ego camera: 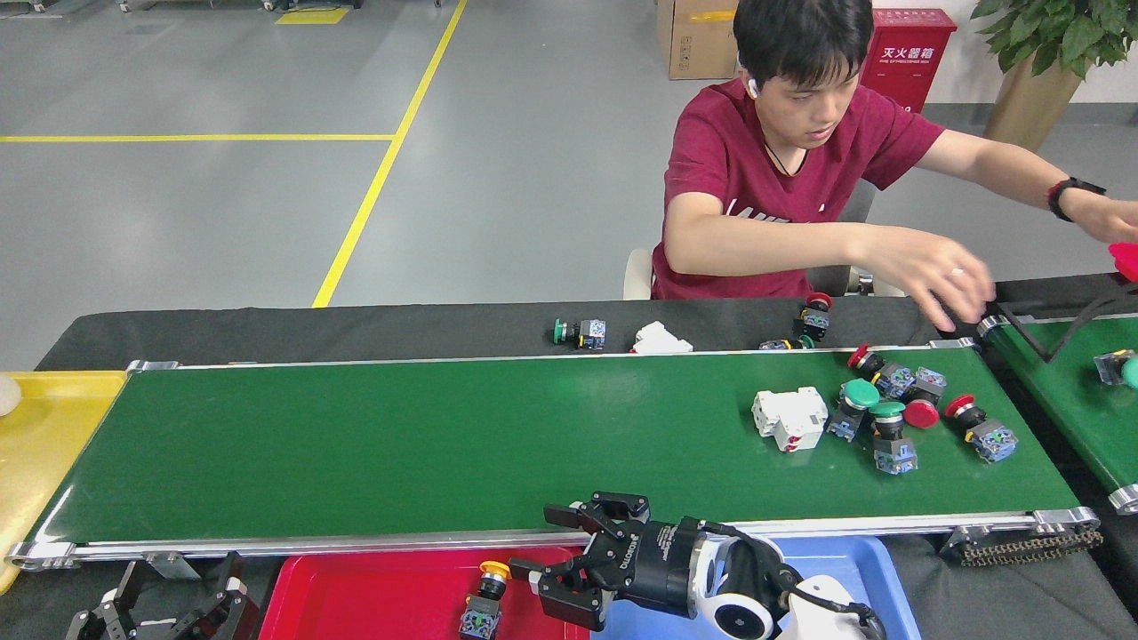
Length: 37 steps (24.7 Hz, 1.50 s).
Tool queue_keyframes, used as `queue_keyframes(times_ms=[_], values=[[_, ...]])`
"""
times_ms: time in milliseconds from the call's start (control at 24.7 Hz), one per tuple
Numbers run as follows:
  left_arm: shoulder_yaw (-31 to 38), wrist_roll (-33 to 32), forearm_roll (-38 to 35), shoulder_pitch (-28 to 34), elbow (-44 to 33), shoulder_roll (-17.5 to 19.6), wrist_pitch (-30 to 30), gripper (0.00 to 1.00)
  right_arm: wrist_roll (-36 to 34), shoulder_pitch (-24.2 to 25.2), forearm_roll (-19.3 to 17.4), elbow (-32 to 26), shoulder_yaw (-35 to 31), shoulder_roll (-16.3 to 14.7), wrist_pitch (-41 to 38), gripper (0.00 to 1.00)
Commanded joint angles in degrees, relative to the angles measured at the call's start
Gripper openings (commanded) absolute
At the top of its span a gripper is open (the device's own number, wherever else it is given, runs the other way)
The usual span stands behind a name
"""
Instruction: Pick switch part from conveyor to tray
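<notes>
A yellow-capped switch part (pixel 484 597) lies in the red tray (pixel 373 596), just left of my right gripper (pixel 551 544). That gripper is open and empty over the seam between the red tray and the blue tray (pixel 845 569). Several more switch parts lie on the conveyor (pixel 444 444) at its right end: a white block (pixel 788 418), green-capped ones (pixel 855 404) and red-capped ones (pixel 976 428). My left gripper (pixel 164 613) rests low at the bottom left, below the belt's rail, its fingers spread.
A person sits behind the belt, both hands reaching right toward a second green belt (pixel 1085 391). Loose switch parts (pixel 580 332) lie on the black cloth behind the conveyor. A yellow tray (pixel 44 427) stands at the left end.
</notes>
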Motion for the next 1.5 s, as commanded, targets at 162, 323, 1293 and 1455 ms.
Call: queue_keyframes(times_ms=[162, 323, 1293, 1455], values=[[0.5, 0.2, 0.1, -0.1, -0.5, 0.4, 0.2, 1.0, -0.4, -3.4, -6.2, 0.4, -4.7, -4.8, 2.5, 0.98], [0.5, 0.2, 0.1, 0.0, -0.5, 0.4, 0.2, 1.0, -1.9, -3.6, -11.4, 3.4, -5.9, -7.6, 2.3, 0.98], [0.6, 0.2, 0.1, 0.2, -0.6, 0.4, 0.2, 1.0, -48.5, 22.1, -1.3, -12.2, -1.2, -24.3, 41.4, 0.96], [0.3, 0.2, -0.1, -0.2, -0.6, 0.4, 0.2, 1.0, -41.8, 14.8, 0.6, -10.7, 7.4, -21.4, 49.2, 0.96]])
